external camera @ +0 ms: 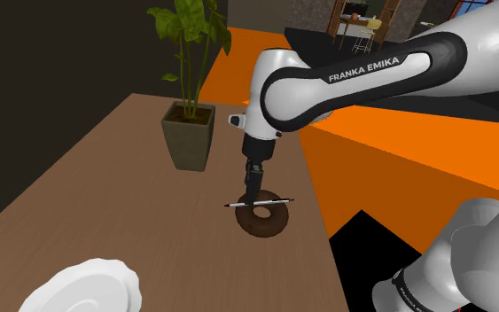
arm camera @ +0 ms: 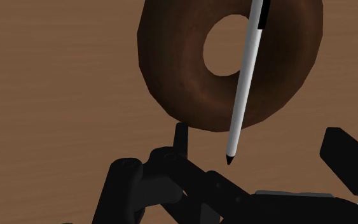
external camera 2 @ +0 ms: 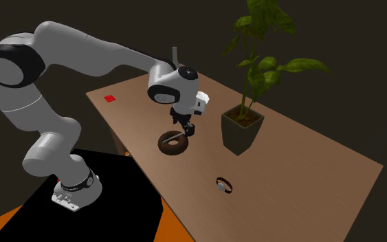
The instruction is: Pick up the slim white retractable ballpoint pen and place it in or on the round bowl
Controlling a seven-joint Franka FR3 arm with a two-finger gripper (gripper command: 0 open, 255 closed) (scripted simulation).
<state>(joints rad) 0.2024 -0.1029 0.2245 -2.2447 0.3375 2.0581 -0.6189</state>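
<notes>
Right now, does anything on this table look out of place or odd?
Yes: the white pen lies across the brown doughnut, bridging its hole, tip overhanging the table, well apart from the white bowl.

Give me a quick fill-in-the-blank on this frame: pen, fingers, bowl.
1. The white pen lies across a brown ring-shaped ____.
2. The fingers over it are ____ (open or shut).
3. The white bowl sits at the shoulder view's lower ____.
Missing: doughnut; open; left.
</notes>
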